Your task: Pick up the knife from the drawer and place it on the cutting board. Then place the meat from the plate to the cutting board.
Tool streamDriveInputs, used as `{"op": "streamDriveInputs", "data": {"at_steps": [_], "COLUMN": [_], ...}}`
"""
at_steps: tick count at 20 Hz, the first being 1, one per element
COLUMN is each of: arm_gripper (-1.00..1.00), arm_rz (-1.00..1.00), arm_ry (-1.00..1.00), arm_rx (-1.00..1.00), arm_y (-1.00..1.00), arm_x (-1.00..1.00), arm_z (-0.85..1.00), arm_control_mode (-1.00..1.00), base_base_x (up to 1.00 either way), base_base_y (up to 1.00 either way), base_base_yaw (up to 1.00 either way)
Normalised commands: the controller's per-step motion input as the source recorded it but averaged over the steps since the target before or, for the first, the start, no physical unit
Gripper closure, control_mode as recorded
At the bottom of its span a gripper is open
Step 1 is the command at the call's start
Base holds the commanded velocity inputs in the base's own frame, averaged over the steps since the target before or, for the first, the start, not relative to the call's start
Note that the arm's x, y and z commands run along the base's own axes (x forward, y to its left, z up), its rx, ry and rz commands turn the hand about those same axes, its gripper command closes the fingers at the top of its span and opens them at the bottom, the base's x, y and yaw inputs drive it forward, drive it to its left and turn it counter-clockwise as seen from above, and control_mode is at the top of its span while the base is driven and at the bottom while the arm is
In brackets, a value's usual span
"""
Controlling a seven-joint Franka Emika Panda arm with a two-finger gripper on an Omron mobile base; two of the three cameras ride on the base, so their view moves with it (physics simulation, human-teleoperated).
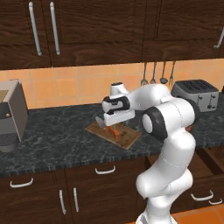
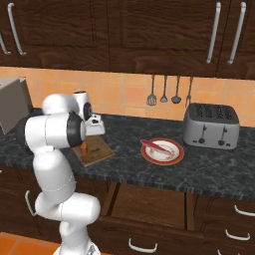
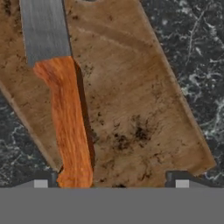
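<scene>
The knife (image 3: 61, 109), with a grey blade and an orange-red handle, lies on the brown cutting board (image 3: 131, 100). My gripper (image 3: 111, 183) hovers just over it, open. The handle's end is beside one fingertip (image 3: 41, 183), between the tips. From the left base view, the gripper (image 1: 103, 122) hangs low over the cutting board (image 1: 127, 139), with the knife handle (image 1: 113, 130) below it. To the right, the meat (image 2: 156, 147) lies on the red-rimmed plate (image 2: 172, 156). The drawer (image 2: 149, 203) stands open under the counter.
A silver toaster (image 2: 210, 126) stands at the back right of the dark stone counter (image 2: 214, 172). Slim metal utensils (image 2: 164, 92) hang on the tiled wall. A grey appliance (image 1: 9, 114) sits at the far left. Wall cabinets hang overhead.
</scene>
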Motion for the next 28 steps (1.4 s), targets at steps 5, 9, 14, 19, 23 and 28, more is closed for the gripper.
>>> {"op": "streamDriveInputs", "data": {"at_steps": [5,9,14,19,23,28], "arm_gripper": [-1.00,-1.00,-1.00,-1.00,-1.00,-1.00], "arm_rz": [0.08,0.20,0.17,0.14,0.33,0.30], "arm_ry": [0.02,0.00,0.01,0.00,0.00,0.00], "arm_rx": [0.05,0.02,0.09,0.06,0.04,0.00], "arm_y": [-0.96,-0.98,-0.99,-1.00,-0.94,-0.56], "arm_x": [0.00,0.00,0.07,0.26,0.47,0.09], "arm_z": [0.27,0.51,0.11,-0.05,0.00,-0.17], "arm_control_mode": [-1.00,-1.00,-1.00,-1.00,-1.00,-1.00], "base_base_x": [0.00,0.00,0.00,0.00,0.00,0.00], "base_base_y": [0.00,0.00,0.00,0.00,0.00,0.00], "base_base_yaw": [0.00,0.00,0.00,0.00,0.00,0.00]}}
